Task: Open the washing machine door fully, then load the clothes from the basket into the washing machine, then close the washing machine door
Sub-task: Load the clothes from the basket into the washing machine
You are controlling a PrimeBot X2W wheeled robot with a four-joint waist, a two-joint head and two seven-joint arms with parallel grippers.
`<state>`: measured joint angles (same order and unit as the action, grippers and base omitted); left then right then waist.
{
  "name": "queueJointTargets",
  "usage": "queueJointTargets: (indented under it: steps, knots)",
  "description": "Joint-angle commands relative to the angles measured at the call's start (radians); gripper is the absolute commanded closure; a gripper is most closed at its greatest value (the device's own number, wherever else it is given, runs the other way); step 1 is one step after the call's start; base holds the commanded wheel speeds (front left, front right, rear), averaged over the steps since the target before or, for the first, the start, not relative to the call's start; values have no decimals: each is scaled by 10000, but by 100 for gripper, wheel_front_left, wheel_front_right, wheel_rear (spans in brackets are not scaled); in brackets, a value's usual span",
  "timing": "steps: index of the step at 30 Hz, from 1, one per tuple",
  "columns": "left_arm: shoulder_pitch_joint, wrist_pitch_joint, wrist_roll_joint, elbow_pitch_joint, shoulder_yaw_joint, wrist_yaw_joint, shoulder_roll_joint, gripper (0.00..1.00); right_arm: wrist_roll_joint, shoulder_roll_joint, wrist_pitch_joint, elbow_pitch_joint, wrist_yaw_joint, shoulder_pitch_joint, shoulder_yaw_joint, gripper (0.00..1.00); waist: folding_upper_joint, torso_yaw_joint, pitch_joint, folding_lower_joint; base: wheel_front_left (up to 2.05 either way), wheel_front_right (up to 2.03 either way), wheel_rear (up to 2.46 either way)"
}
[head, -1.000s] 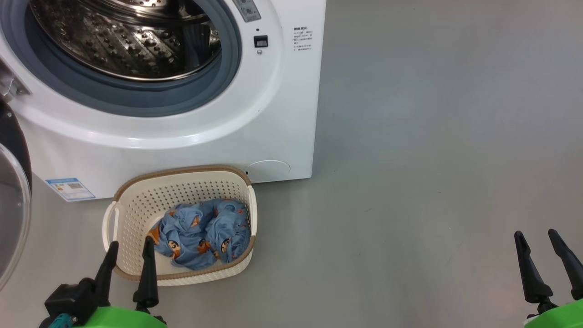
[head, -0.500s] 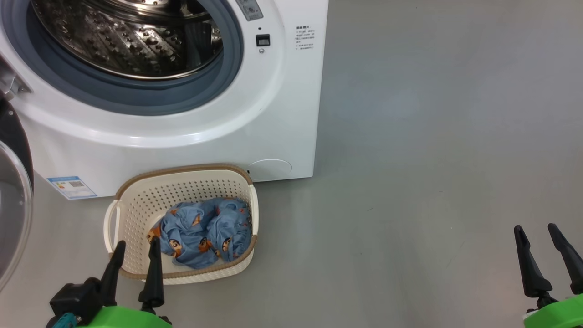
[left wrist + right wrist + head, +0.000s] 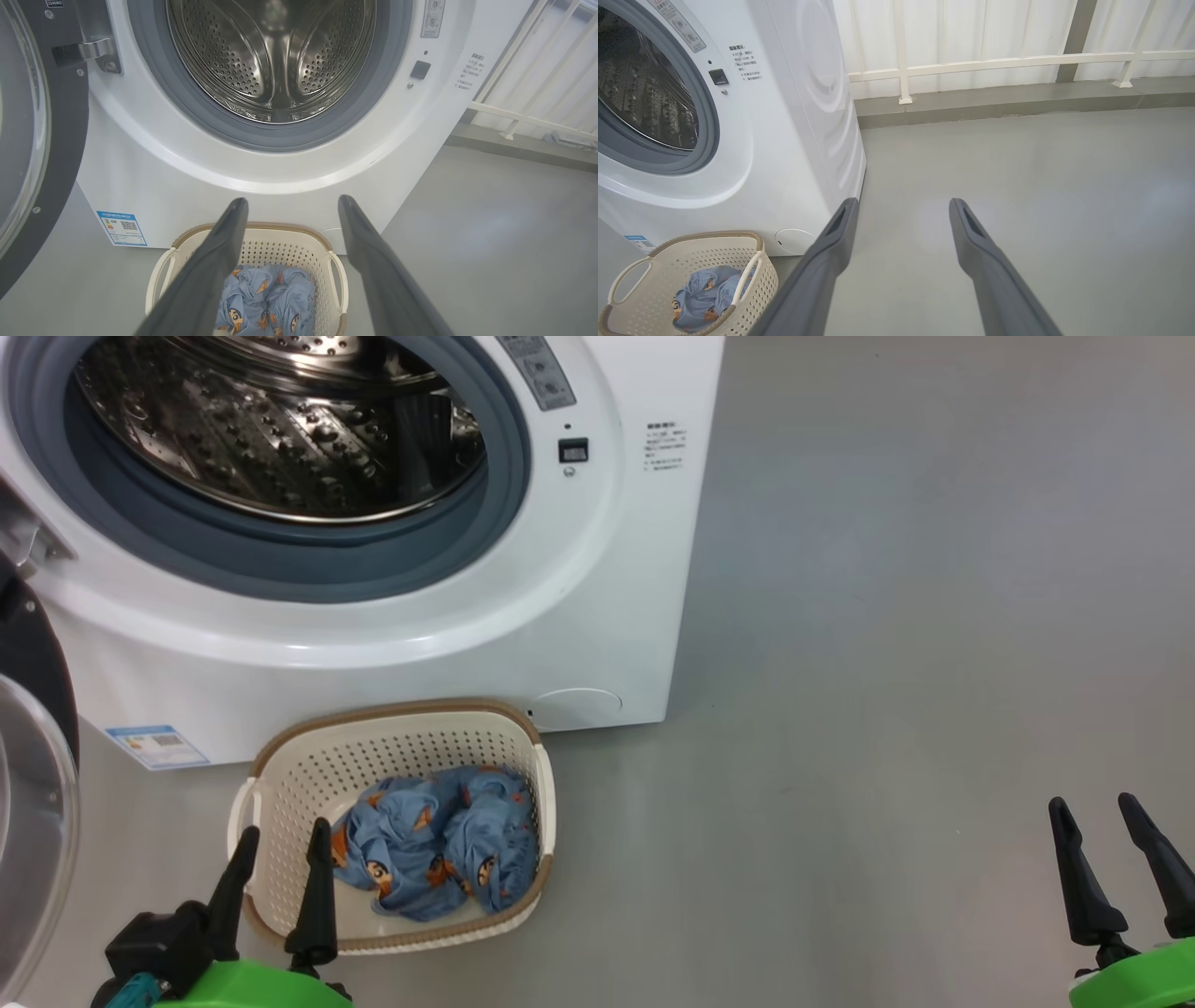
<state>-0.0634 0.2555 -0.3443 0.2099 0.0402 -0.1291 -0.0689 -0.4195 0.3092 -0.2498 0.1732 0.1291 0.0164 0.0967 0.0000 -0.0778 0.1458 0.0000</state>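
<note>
Bright, even light (wide-angle bowing)

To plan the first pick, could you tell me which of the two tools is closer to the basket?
The left tool: it sits at the basket rim in the head view, whereas the right tool hangs far aside over the floor.

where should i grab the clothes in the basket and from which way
Probably the bunched-up hump at the middle of the clothes, coming straight down from above with the open left gripper. The pile lies crumpled low inside the basket, toward its right wall, so the walls block any sideways approach.
</note>
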Motion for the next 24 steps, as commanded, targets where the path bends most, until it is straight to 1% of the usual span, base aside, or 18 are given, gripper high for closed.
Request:
queueJointTargets:
  steps: [1, 7, 17, 24]
  knots:
    - [-359, 63, 120, -233, -313, -15, -171, 0, 22, 234, -120, -255, 16, -232, -241, 0, 0, 7, 36, 0, 85, -125, 41]
    - [-433, 63, 263, -39, -365, -15, -47, 0, -4, 250, -120, -267, 16, -281, -279, 0, 0, 23, 116, 0, 55, -68, 12]
    - [-557, 63, 577, 250, -311, -15, 100, 0, -35, 219, -120, -326, 16, -402, -330, 0, 0, 37, 335, 0, 1, -1, 0]
    - [-909, 63, 1022, 1072, -414, -15, 166, 0, -45, 86, -120, -486, 16, -609, -391, 0, 0, -10, 841, 0, 0, 0, 0]
